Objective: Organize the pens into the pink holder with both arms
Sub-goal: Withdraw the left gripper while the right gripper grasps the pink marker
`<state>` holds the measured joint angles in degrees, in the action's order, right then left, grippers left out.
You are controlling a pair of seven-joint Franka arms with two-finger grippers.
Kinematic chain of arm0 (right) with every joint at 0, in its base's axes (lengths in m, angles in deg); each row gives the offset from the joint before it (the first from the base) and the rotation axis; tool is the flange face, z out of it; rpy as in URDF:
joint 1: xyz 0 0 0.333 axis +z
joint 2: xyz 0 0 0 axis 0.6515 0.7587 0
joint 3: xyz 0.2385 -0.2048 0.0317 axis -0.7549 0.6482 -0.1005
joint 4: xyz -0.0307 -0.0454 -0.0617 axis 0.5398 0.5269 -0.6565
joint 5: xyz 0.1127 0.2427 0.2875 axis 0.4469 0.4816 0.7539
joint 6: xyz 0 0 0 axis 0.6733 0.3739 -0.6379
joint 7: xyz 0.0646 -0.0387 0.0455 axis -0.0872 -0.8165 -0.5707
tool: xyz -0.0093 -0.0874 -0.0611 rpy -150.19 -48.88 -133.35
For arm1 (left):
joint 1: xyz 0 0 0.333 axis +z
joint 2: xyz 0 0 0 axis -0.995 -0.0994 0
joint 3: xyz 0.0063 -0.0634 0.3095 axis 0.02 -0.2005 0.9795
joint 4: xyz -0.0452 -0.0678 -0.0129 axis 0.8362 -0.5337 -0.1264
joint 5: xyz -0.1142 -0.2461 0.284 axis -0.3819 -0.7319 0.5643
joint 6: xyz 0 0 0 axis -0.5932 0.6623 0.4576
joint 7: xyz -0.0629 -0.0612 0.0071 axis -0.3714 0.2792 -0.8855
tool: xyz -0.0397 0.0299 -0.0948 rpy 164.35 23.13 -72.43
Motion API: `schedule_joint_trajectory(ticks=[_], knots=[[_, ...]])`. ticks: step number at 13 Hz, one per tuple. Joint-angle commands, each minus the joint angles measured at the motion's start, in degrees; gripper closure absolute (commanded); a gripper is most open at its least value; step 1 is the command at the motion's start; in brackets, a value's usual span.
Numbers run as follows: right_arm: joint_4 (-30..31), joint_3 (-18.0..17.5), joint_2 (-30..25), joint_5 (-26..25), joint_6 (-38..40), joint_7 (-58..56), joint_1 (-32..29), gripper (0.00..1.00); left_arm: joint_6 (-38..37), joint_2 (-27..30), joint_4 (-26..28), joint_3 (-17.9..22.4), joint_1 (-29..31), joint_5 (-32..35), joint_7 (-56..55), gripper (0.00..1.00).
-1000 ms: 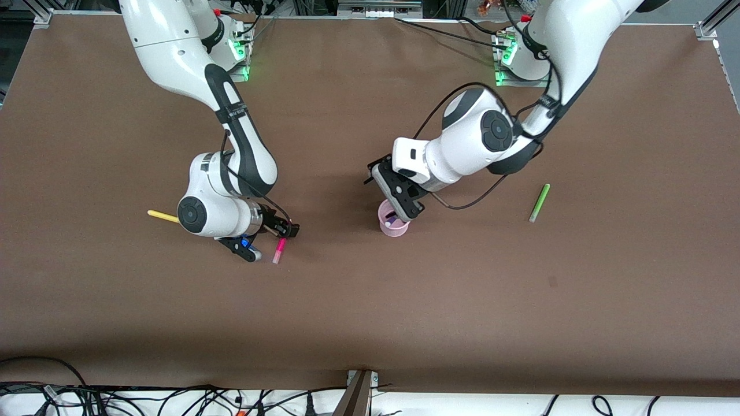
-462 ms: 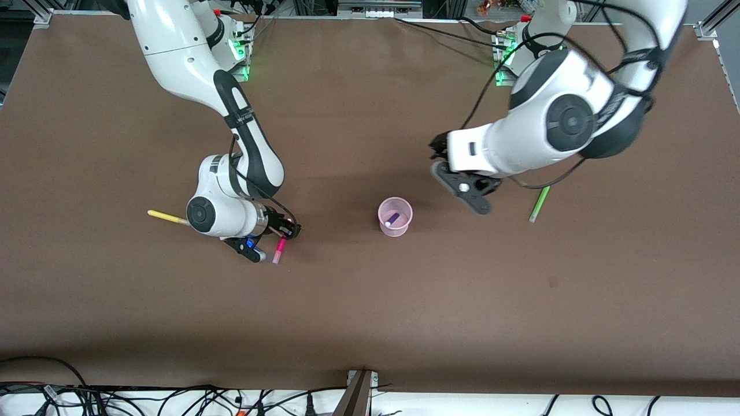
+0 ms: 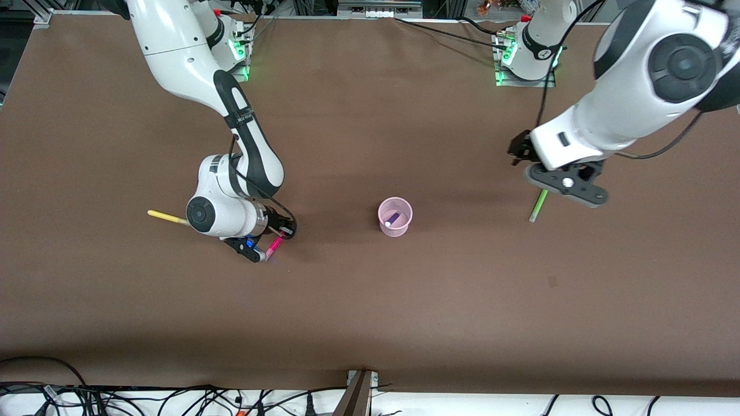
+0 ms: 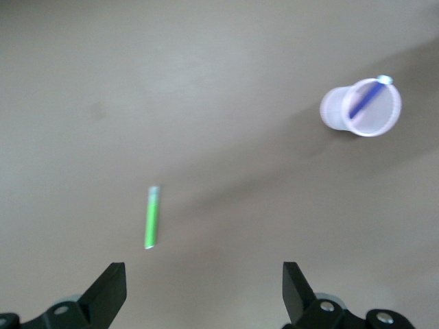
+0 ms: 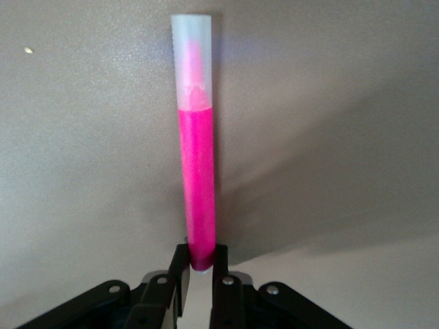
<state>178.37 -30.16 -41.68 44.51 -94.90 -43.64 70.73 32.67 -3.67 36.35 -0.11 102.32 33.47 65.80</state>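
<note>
Since a second ago, the left arm has swung away from the pink holder toward its own end of the table, and the right gripper has clamped onto the magenta-pink pen.

Both white arms reach down over the brown table. The right arm bends low toward its end of the table, its gripper grasping one end of the magenta-pink pen; the pen's pale cap points straight away from the fingers.

The left gripper hangs over the light green pen, jaws spread wide and holding nothing. That pen lies flat, its long axis running slantwise, one end nearer the front camera.

The pink holder stands upright mid-table, well apart from both grippers. The dark purple pen leans inside it, pale end up.

The yellow pen lies flat beside the right arm's wrist, running along the table's length.
</note>
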Motion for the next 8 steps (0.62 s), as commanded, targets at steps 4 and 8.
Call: schedule_joint_trajectory(ticks=[4, 8], knots=[[-2.31, 0.21, -1.42, 1.3, 4.7, 4.35, 1.03, 1.0, -6.52, 0.53, -4.6, 0.18, 5.87, 6.24, -1.19, 0.0], [-9.15, 0.21, -1.86, 4.7, 12.35, 11.38, 1.29, 1.0, -10.5, 0.27, -8.13, 0.18, 6.41, 6.59, -1.19, 0.0]])
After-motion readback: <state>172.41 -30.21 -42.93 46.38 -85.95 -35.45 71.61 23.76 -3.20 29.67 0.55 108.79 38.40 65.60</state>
